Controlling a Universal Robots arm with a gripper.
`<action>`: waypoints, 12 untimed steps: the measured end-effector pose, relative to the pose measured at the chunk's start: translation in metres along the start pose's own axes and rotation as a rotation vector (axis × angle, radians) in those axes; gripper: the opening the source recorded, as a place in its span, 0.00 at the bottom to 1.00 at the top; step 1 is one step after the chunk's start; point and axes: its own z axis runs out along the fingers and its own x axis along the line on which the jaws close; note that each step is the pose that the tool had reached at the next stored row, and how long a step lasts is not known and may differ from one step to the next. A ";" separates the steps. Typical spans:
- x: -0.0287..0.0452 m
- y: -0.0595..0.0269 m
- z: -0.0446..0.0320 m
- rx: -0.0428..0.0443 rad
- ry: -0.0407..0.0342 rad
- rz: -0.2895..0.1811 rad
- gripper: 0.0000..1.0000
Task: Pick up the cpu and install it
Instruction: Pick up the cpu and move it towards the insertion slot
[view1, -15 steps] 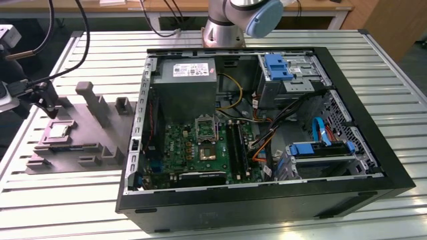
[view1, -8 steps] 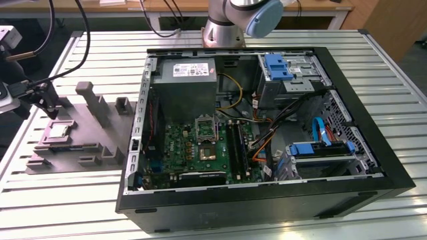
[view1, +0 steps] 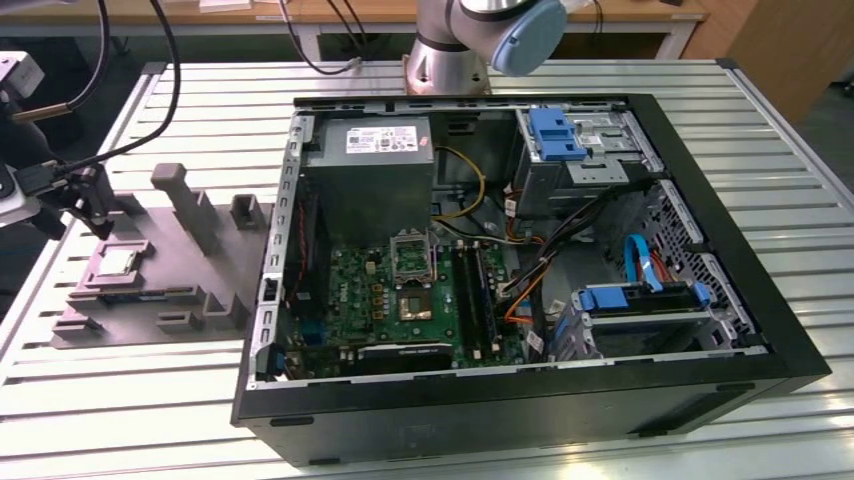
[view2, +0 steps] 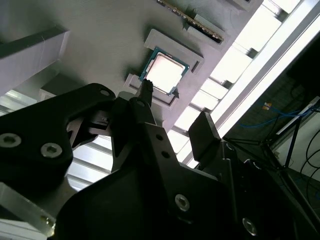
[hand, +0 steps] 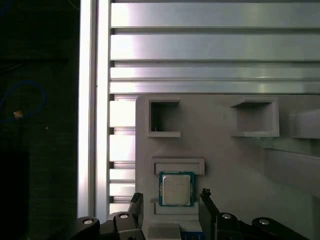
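The small, thin, square cpu (hand: 176, 189), pale silvery metal on top with a green rim, lies flat in a shallow square recess of the grey moulded plastic tray (hand: 220, 160). The recess is close to the tray's edge that faces the outer edge of the slatted aluminium table (hand: 200, 45). The cpu sits level in its recess, and raised grey lips border it on two opposite sides.

The black two-finger gripper (hand: 170, 197) hangs directly over the cpu and holds nothing. Its jaws are spread wider than the chip, with one finger on each side of it. In the first wrist view neither fingertip appears to touch the cpu, and a strip of grey tray shows between each finger and the chip.

In the exterior view the tray lies near the table's edge at the exterior view's left, just beside the open black computer case (view1: 534, 400). A green circuit board (view1: 360, 290) lies inside the case. A square metal-framed socket (view1: 414, 252) sits on the board, well apart from the cpu.
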 end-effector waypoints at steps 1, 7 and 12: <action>0.0000 0.0000 0.0000 0.0001 0.0000 0.000 0.56; 0.0000 0.0000 0.0000 0.0001 -0.0010 0.000 0.56; 0.0000 0.0000 0.0005 0.0000 -0.0011 0.000 0.56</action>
